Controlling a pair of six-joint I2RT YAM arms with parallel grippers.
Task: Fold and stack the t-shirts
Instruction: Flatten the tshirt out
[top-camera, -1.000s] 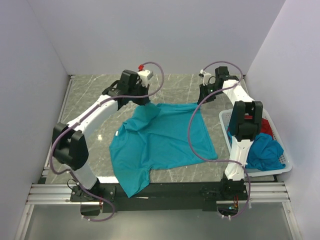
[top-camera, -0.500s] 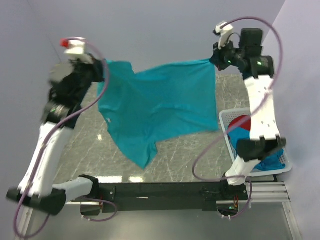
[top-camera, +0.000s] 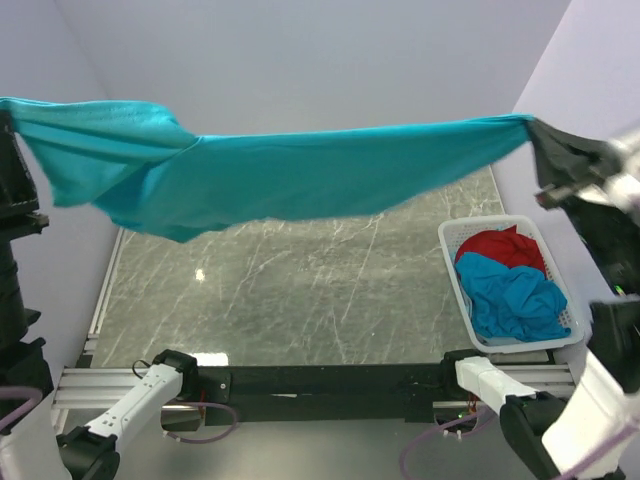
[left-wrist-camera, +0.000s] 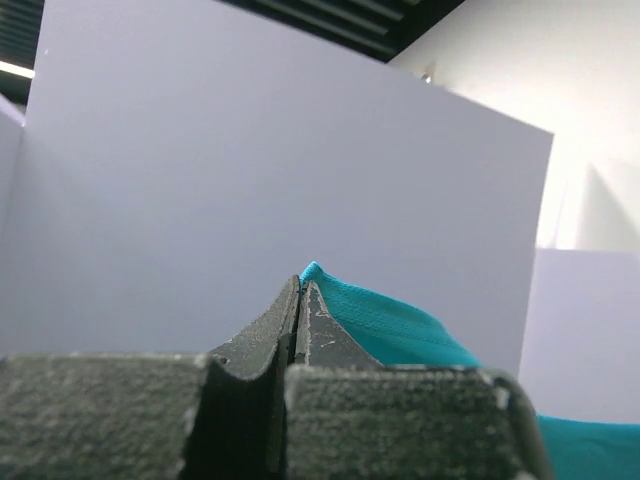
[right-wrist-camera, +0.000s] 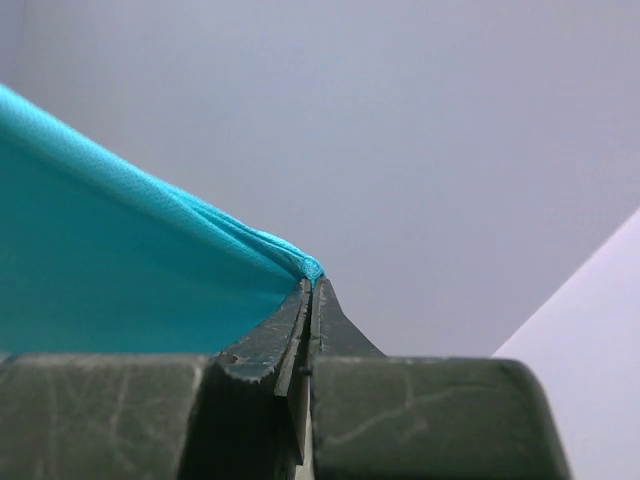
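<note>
High above the worktop (top-camera: 300, 290), the teal t-shirt (top-camera: 300, 175) hangs stretched between the left hand (left-wrist-camera: 300, 300) and right hand (right-wrist-camera: 310, 285), each pinching a corner; next, lower it flat for folding.

teal t-shirt (top-camera: 300, 175) stretched high across full width blocking upper space, marble tabletop (top-camera: 300, 290) beneath open, white basket (top-camera: 455, 268) with 2 shirts occupying right edge, walls close both sides
</note>
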